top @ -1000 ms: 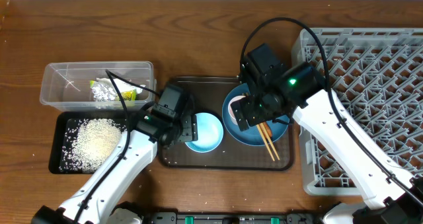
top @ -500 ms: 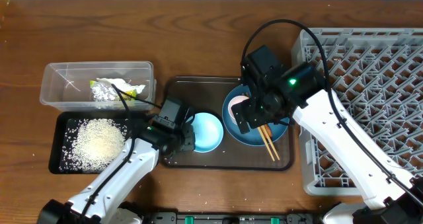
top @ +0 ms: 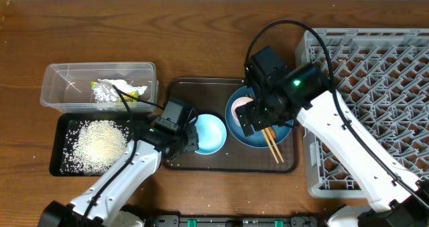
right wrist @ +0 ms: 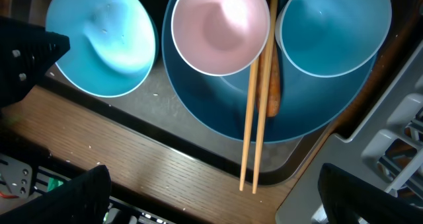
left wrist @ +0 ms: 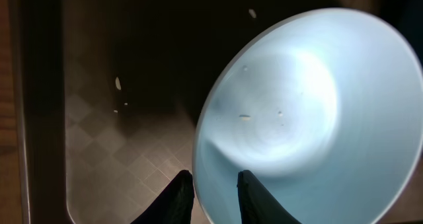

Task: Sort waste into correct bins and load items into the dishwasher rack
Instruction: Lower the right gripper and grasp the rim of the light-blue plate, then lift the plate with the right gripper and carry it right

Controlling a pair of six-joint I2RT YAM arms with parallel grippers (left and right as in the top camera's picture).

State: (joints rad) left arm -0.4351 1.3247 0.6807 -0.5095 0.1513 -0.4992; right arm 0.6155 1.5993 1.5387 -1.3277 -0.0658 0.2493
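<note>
Fingers of left gripper straddle near rim of white-blue bowl, one outside, one inside; gap narrow, firm pinch or not cannot tell. Bowl upright on brown tray, a few rice grains inside. Right gripper spread wide, holding nothing, above blue plate. Plate on same tray, carrying pink-lined white cup, pale blue cup, chopsticks laid between cups. Wrapper in clear tub; rice in black tray. Grey rack far right.
</note>
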